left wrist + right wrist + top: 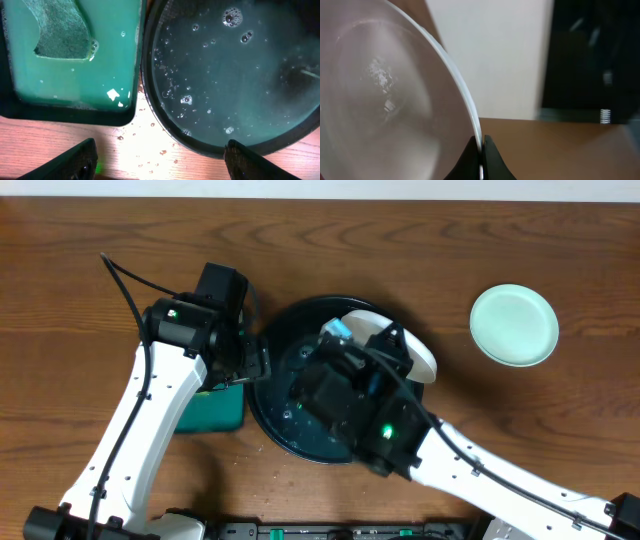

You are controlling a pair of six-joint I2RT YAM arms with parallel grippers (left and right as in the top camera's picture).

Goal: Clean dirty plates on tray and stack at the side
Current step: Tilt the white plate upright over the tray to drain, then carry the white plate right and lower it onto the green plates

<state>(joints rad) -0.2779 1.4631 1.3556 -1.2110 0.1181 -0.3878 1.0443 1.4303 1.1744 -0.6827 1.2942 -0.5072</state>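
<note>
Right gripper [481,146] clamped on the rim of a small round white plate [385,100], held over the right side of the large round black tray [150,90] — soapy water [225,75] stands in it. Left gripper [160,160] wide, holding nothing, above the wooden surface [60,330] between the black tray and a green rectangular tray [75,80] carrying a green sponge [60,27]. A pale mint plate [514,325] lies on the surface — well apart from the black tray

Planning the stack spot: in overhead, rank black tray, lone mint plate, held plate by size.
1. black tray.
2-3. mint plate and held plate: unranked, the held one is tilted and partly hidden.
</note>
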